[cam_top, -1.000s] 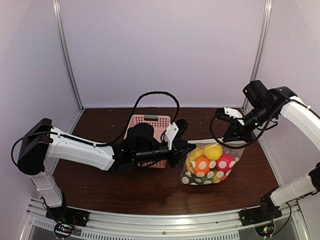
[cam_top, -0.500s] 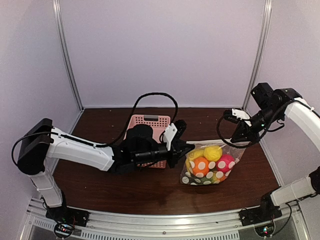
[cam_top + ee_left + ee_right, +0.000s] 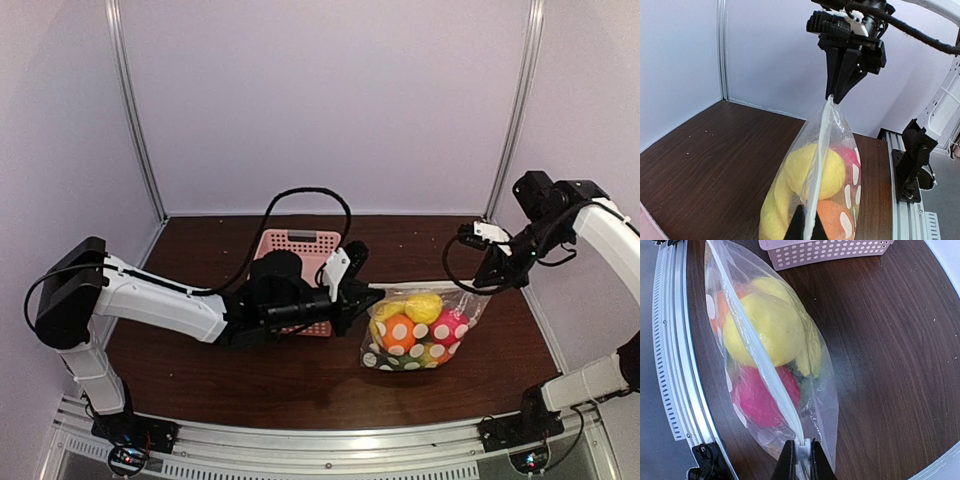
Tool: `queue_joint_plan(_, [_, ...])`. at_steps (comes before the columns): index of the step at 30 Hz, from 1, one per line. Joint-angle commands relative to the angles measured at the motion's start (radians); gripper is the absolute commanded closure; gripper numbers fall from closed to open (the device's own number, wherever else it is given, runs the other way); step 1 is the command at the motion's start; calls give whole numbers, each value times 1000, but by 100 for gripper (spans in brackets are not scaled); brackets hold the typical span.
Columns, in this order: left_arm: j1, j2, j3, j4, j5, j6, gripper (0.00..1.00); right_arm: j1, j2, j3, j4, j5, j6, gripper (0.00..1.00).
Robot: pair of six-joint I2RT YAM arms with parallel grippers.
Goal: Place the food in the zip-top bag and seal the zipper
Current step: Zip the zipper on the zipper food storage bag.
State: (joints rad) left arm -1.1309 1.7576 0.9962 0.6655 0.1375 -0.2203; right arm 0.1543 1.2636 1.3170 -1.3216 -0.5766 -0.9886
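**Zip-top bag**: clear, white-dotted. It stands on the dark wooden table at centre-right of the overhead frame, just right of the pink lattice basket, with its mouth edge uppermost and its belly resting on the tabletop.

**Food**: all inside the bag.
- Yellow ball, uppermost.
- Orange, lower left.
- Red ball, lower right.
- Green pieces, at the bottom.
- The right wrist view shows the yellow ball above the red ball, pressed against the film.

**Zipper**: reads as one thin pale line along the mouth, drawn straight between the two grippers. Whether it is sealed along its full length cannot be told.

**Left gripper**: at the bag's left end, beside the basket. Its jaws are pressed together on the zipper. The left wrist view shows the dark fingertips nipping the strip at bottom centre.

**Right gripper**: at the bag's right end, toward the right edge of the frame. Its jaws pinch the zipper's slider, as seen at bottom centre of its own view and from the opposite side, top centre.
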Motion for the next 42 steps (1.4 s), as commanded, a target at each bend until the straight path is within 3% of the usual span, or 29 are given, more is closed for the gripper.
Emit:
queue_joint_plan(1, [23,-40,-20,69,-18,-14,100,-43,-7,-13,-41,124,-23,100])
queue_joint_plan(32, [36,-7,-1,84,-17,-28,100,-94,28,-7,-48,123,-49,100])
queue_joint_plan(37, [40,66,96,71,-9,-39,100,-95,36,21,22,115,9,100])
queue_joint_plan(42, [73,185,305,41,-58,-91,100,-95,88,105,130,91,100,100])
